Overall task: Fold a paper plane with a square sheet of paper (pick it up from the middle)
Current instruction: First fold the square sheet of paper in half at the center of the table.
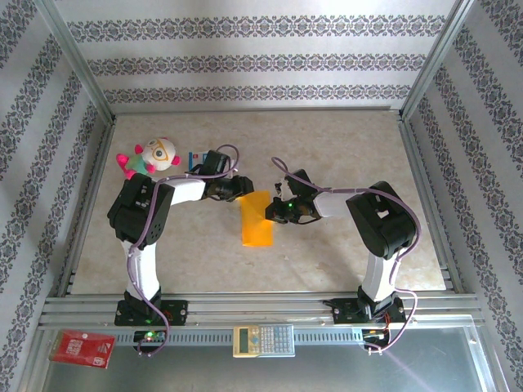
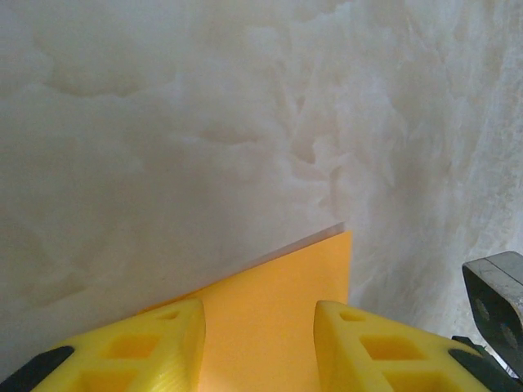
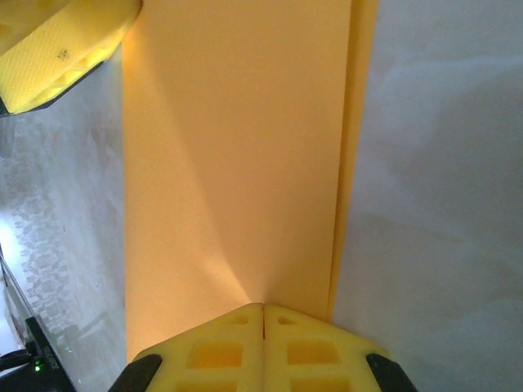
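Observation:
The orange-yellow sheet of paper (image 1: 256, 222) lies folded in half as a narrow rectangle at the table's middle. My left gripper (image 1: 243, 189) is at its far left corner. In the left wrist view it (image 2: 257, 327) is open, its yellow fingers (image 2: 147, 343) straddling the paper (image 2: 278, 302) near that corner. My right gripper (image 1: 275, 211) is at the paper's right edge. In the right wrist view it (image 3: 263, 309) is shut on the top layer of the paper (image 3: 229, 163), and a shaded buckle fans out from the tips. The lower layer peeks out along one side.
A plush toy (image 1: 155, 155) and a blue-and-white packet (image 1: 194, 159) lie at the far left behind the left arm. A calculator (image 1: 263, 340) and a red packet (image 1: 82, 348) sit on the metal shelf at the near edge. Aluminium rails frame the table.

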You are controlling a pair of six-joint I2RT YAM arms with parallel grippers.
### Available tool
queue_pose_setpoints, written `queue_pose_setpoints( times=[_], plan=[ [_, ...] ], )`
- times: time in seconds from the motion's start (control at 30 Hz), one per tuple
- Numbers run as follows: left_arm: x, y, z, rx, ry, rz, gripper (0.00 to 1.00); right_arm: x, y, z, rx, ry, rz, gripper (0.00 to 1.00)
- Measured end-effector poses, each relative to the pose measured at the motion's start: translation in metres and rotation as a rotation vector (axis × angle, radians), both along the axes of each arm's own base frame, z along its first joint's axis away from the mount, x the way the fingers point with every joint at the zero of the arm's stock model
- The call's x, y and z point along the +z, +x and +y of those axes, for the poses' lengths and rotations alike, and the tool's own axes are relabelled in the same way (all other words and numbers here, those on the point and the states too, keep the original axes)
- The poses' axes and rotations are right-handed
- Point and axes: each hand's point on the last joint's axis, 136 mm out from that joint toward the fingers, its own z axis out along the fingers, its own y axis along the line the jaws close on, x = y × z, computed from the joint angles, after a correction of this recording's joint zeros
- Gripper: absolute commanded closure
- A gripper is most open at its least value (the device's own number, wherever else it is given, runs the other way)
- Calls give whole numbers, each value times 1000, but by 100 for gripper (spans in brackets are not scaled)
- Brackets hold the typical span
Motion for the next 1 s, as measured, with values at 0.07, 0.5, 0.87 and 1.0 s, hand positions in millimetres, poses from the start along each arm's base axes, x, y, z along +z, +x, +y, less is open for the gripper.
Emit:
queue_pose_setpoints(
  times=[0.07, 0.5, 0.87, 1.0],
  plan=[
    [1, -3, 4, 7, 1, 3, 58, 0, 0, 0, -1, 0, -1, 100],
    [27, -76, -29, -57, -69, 12, 58, 0, 0, -1, -4, 0, -6, 100],
    [-4, -81, -11, -8, -23, 75, 58, 0, 0, -2, -5, -2, -7, 100],
    [-4, -82, -3, 5, -24, 70, 58, 0, 0, -2, -6, -2, -8, 100]
  ],
)
